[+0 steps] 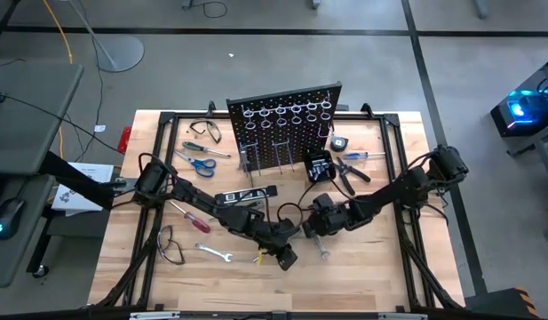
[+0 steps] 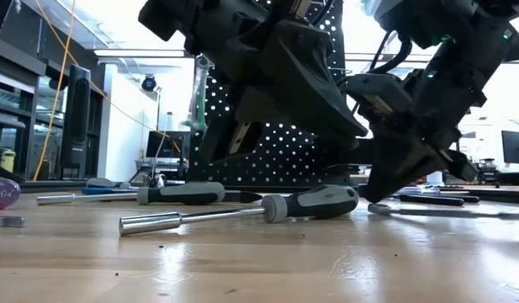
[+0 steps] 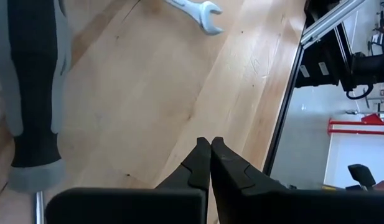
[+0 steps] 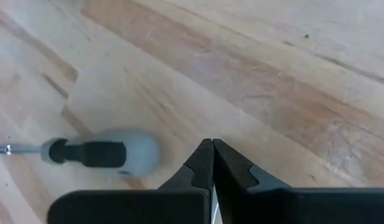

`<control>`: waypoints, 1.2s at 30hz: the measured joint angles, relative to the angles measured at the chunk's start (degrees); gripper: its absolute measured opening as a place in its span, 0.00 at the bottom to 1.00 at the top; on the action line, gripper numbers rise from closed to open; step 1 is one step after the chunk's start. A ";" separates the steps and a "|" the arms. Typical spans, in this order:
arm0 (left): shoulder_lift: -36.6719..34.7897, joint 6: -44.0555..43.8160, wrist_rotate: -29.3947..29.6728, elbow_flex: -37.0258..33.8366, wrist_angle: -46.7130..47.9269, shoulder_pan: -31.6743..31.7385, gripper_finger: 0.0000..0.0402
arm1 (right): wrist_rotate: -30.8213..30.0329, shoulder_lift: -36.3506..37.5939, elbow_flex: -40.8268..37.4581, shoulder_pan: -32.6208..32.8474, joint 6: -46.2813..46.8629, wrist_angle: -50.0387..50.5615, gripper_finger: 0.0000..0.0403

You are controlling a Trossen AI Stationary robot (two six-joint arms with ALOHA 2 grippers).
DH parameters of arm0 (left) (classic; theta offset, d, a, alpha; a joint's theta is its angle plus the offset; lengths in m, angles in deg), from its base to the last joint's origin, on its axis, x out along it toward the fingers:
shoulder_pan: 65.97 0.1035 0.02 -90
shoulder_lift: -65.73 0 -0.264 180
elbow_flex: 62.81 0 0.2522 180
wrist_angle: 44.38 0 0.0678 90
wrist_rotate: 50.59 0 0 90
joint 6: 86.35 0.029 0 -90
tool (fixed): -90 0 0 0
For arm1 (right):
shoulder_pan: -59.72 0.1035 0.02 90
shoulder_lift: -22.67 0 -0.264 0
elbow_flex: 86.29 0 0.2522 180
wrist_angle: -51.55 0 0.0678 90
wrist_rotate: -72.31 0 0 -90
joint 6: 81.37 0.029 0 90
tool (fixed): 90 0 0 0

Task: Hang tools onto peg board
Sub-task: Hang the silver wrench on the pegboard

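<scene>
Black upright peg board (image 1: pixel 287 124), silver-ringed

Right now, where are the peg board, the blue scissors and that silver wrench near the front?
peg board (image 1: pixel 287 133): high view, on its black holed panel.
blue scissors (image 1: pixel 200 164): high view, on the blue handles.
silver wrench (image 1: pixel 215 252): high view, mid-shaft.

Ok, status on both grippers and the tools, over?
Left gripper, right gripper shut, empty, low at table front. Grey screwdriver beside them. Peg board hooks empty.
</scene>
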 joint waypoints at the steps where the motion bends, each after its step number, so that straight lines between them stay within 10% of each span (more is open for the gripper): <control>1: 0.00 -0.02 0.21 -0.02 -0.06 0.00 0.00 | 0.00 0.00 0.00 0.21 0.00 0.20 0.00; 36: -0.07 -0.57 2.24 0.03 -0.76 0.09 0.00 | 4.39 2.58 0.00 0.17 -9.88 3.66 0.00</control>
